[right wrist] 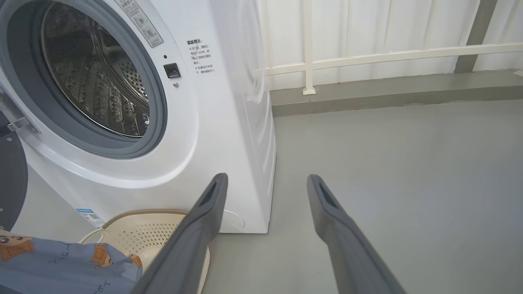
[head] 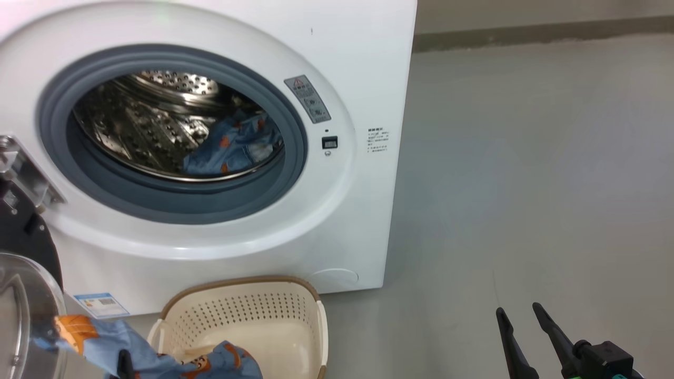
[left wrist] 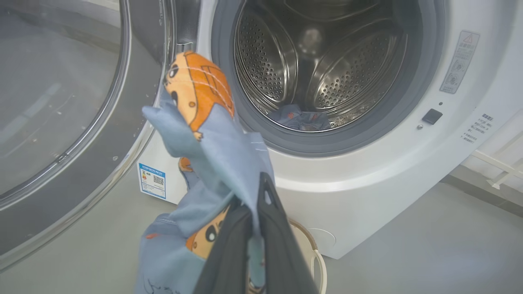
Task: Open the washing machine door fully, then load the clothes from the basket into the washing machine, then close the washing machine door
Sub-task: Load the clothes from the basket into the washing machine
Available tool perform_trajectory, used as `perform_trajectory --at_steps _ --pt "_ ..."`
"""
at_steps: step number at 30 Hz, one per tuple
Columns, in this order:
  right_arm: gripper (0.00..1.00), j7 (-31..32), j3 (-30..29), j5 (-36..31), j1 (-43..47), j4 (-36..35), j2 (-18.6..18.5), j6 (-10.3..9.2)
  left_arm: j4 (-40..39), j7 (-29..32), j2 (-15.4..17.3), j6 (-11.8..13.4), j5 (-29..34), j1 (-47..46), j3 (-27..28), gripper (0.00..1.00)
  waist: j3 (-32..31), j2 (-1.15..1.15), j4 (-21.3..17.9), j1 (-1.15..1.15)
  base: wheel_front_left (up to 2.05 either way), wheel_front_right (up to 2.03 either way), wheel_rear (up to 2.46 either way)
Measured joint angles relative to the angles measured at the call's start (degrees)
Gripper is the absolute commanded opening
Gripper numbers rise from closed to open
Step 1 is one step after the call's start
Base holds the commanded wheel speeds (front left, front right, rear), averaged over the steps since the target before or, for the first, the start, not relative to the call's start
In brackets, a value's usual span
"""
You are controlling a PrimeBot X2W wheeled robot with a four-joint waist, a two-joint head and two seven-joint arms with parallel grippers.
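A smooth grey floor (head: pixel 526 184) ran under the scene, with a pale panelled wall and white rail (right wrist: pixel 367 55) behind it. At the far left the large round washing machine door (left wrist: pixel 61 102), a glossy dark ring around a clear domed window, stood swung wide open on its metal hinge (head: pixel 26 173). Just beside it the left gripper (left wrist: pixel 251 192) had its two dark fingers clamped on a light blue fabric garment (left wrist: pixel 220 147) printed with orange-brown cartoon figures, held up in front of the opening with its lower folds hanging over the near part of the small cream-white perforated plastic basket (head: pixel 253 310), whose rim was brown and woven-looking. The basket sat on the floor just before the big white boxy front-loading washing machine (head: pixel 358 221). Inside the grey rubber gasket (head: pixel 174 205), a second blue printed garment (head: pixel 231 147) lay low in the perforated steel drum (head: pixel 147 121). Further right, the right gripper (right wrist: pixel 266 176) hung over bare floor with its jaws spread wide and nothing between them, well apart from the clothes
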Motion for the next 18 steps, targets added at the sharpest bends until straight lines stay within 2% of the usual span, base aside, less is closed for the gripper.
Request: perform_trajectory --at_steps 18 --pt "1.00 0.00 0.37 -0.04 2.10 0.08 0.07 0.00 -1.38 0.01 0.05 0.10 -0.19 2.37 0.51 0.00 -4.35 0.00 -0.78 0.00 0.00 0.00 0.00"
